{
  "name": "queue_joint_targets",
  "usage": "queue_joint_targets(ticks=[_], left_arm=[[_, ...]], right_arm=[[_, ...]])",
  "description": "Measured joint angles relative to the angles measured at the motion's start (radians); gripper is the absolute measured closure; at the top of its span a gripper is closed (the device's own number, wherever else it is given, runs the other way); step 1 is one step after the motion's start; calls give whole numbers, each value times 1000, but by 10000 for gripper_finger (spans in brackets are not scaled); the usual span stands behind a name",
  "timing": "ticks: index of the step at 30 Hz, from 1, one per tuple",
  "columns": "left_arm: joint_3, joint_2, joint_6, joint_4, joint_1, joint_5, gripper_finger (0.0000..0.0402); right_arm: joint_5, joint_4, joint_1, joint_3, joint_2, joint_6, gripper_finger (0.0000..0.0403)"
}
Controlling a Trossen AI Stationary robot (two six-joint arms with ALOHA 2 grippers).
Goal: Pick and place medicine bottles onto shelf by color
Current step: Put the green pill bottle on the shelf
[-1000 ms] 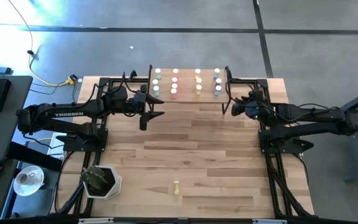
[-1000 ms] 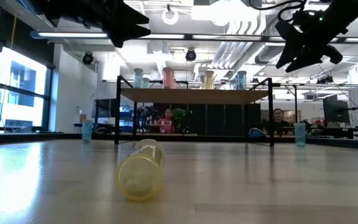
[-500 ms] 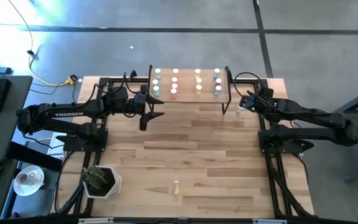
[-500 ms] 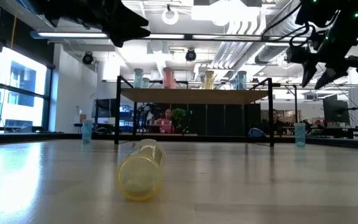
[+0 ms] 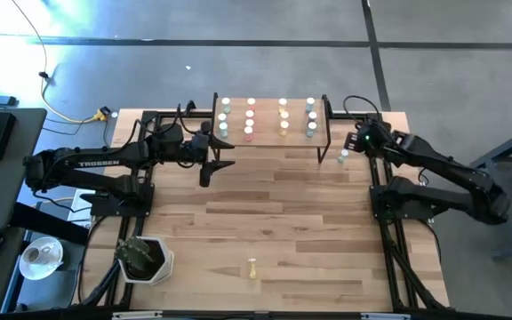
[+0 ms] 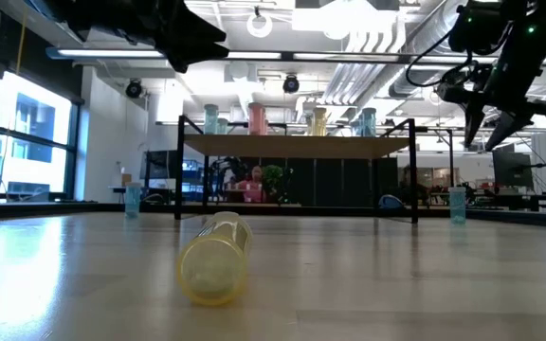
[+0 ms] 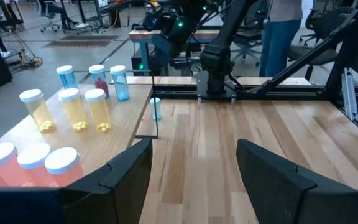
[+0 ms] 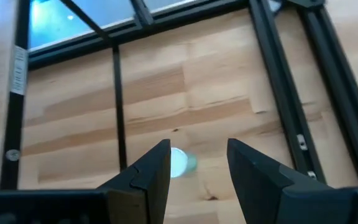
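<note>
My right gripper [image 8: 194,163] hangs spread directly above one upright blue bottle [image 5: 342,158] on the table just right of the shelf [image 5: 272,140]; my right arm is nearer. My left gripper [image 7: 191,165] waits spread at the shelf's left end. Thirteen bottles on the shelf, one yellow bottle [image 6: 214,256] lying near

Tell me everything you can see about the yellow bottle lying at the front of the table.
The yellow bottle is a small see-through cylinder with a pale yellow tint, plastic by the look of it. It lies on its side on the wooden tabletop, one round end turned toward the low camera. From above it shows near the table's front edge, alone, with nothing touching it except the table.
</note>
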Motion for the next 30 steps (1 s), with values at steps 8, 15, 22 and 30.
queue_joint_targets(ticks=[8,15,22,30], left_arm=[[0,0,0,-3,0,0,177],[0,0,0,-10,0,0,177],[0,0,13,-42,0,0,177],[0,0,56,-42,2,0,177]], right_arm=[[-112,86,-50,0,0,-158,253],[-146,100,-56,0,66,-149,229],[-127,27,-22,0,106,-58,218],[-118,113,124,-135,89,113,218]])
